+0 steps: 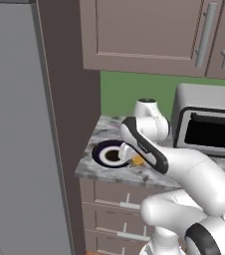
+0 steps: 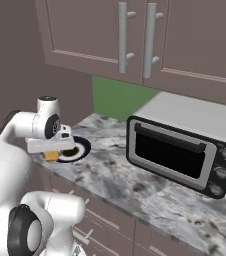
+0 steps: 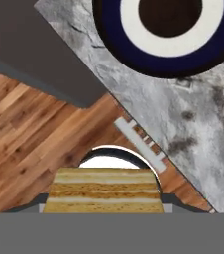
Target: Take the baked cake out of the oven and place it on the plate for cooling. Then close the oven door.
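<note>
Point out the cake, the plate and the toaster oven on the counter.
cake [image 3: 103, 191], hand view, its layered side face
plate [image 2: 82, 148], right base view, dark blue rim on the right
toaster oven [image 2: 170, 152], right base view, dark glass door

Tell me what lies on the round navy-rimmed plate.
The navy-rimmed plate shows bare white ring and dark centre. The layered yellow cake, held in the gripper, is short of it; its upper part is cropped.

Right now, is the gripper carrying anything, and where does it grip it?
The gripper holds the baked cake, a layered yellow-orange piece, between its jaws, gripped at its two opposite ends, near the counter edge beside the plate.
</note>
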Controlling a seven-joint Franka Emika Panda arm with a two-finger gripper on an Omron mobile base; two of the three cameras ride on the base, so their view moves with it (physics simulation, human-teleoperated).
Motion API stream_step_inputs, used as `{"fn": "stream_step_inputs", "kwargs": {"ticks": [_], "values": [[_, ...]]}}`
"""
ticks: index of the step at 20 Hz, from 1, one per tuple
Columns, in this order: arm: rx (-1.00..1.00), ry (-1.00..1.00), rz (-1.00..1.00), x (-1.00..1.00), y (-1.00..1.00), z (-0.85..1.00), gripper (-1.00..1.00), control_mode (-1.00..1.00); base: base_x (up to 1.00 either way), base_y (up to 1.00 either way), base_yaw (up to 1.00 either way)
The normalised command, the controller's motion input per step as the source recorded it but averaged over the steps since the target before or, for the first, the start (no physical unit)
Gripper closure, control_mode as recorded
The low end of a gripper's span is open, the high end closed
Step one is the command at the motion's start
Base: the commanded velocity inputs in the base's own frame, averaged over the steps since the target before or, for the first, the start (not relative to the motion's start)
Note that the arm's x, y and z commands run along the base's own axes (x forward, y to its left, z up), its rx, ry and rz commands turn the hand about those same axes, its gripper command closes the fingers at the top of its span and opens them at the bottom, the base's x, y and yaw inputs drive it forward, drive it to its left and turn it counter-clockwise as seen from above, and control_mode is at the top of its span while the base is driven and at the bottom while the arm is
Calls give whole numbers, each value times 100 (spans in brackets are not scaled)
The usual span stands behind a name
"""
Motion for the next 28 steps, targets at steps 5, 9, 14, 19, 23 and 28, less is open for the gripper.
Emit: {"fn": "stream_step_inputs", "kwargs": {"ticks": [5, 9, 14, 19, 23, 28], "values": [[0, 0, -23, 77, 31, -13, 100, -100, 0, 0, 0], [0, 0, -17, 82, 18, -31, 100, -100, 0, 0, 0], [0, 0, -15, 79, 1, -45, 100, -100, 0, 0, 0], [0, 0, -14, 56, 0, -37, 100, -100, 0, 0, 0], [0, 0, -14, 23, 0, -38, 100, -100, 0, 0, 0], [0, 0, -14, 19, 0, -38, 100, -100, 0, 0, 0]]}}
